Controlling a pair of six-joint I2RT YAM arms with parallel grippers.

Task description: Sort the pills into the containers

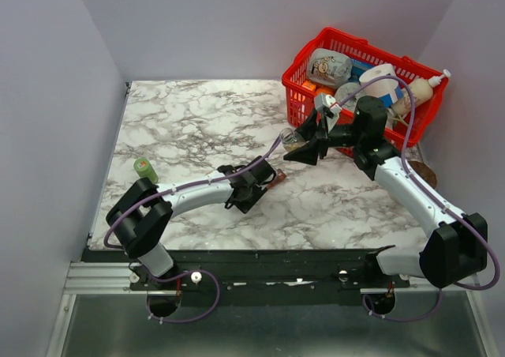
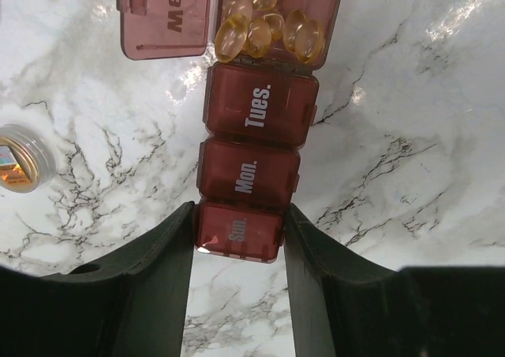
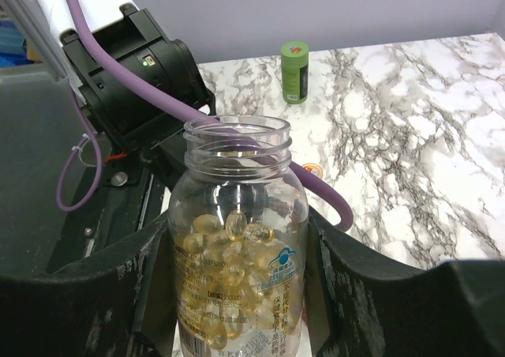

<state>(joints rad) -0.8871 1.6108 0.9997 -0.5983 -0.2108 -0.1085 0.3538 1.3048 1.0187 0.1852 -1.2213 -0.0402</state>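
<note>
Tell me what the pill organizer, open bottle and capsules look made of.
Pill organizer: red-brown plastic, semi-translucent, glossy; moulded snap lids. Bottle: clear, plastic or glass, can't tell; contents visible through wall. Capsules: amber, translucent, shiny; probably gelatin softgels.

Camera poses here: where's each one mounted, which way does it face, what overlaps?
Top external: above and behind the bases, looking down on the marble table; both arms show, red basket far right.
Left wrist: looks down past the left end effector, shut on the pill organizer; its fingers show.
Right wrist: looks across the table past the right end effector, shut on an open clear bottle of pills.
Shared: the green bottle shows in top and right wrist.
</note>
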